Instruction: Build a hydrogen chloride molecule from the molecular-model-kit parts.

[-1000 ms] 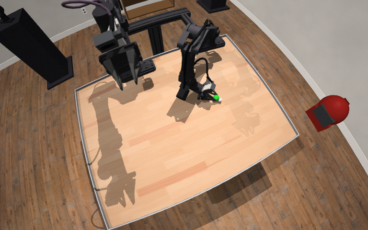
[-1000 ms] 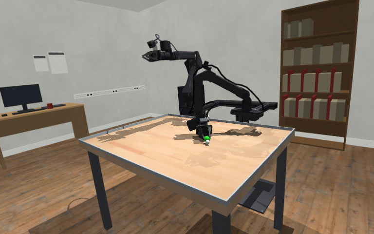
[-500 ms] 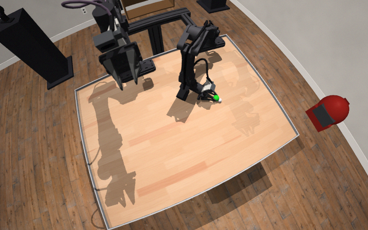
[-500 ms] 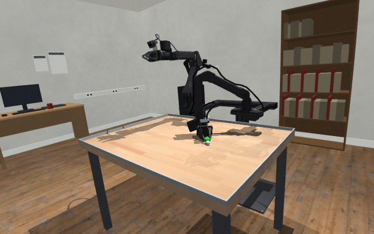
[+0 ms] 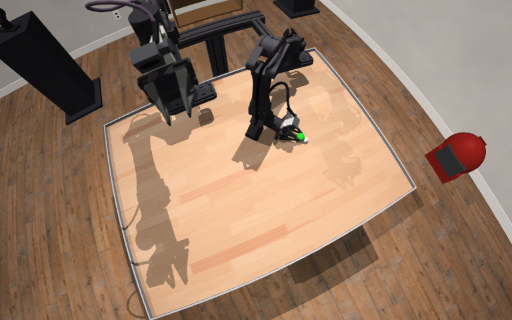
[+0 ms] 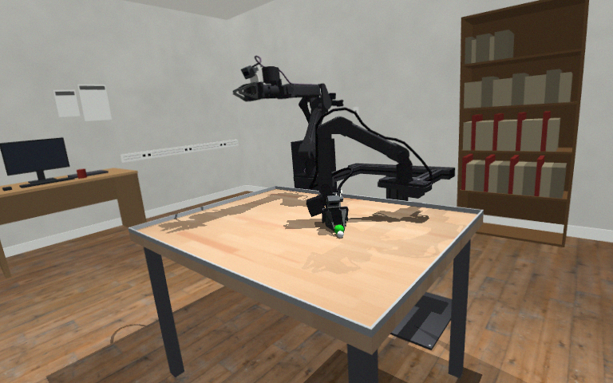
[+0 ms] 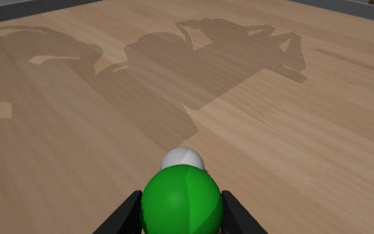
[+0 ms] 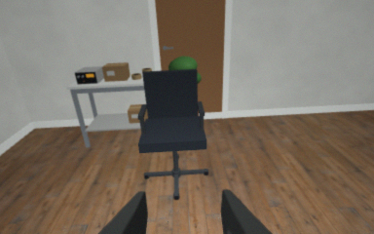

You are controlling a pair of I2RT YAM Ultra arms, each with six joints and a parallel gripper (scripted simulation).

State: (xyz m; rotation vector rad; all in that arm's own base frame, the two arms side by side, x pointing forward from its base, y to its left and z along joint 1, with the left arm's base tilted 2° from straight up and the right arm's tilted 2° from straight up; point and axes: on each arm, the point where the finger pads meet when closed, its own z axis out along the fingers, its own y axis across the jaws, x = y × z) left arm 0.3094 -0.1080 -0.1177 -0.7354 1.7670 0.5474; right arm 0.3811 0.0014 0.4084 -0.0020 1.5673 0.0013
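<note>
The green ball (image 5: 300,136) (image 6: 338,228) (image 7: 181,202) is held between the two fingertips of my left gripper (image 7: 181,201), which is shut on it low over the table. The white ball (image 5: 305,140) (image 6: 339,234) (image 7: 182,157) sits right at the green ball's far side, close to the table top. No peg shows between them; the joint is hidden behind the green ball. My right gripper (image 5: 180,120) (image 8: 184,201) is open and empty, raised high over the table's back edge and pointing level into the room.
The table (image 5: 227,214) (image 6: 271,266) has a low raised grey rim (image 5: 389,147). Both arms' bases stand at its back edge, with a black frame behind them. Arm shadows lie across the top. No other kit parts show.
</note>
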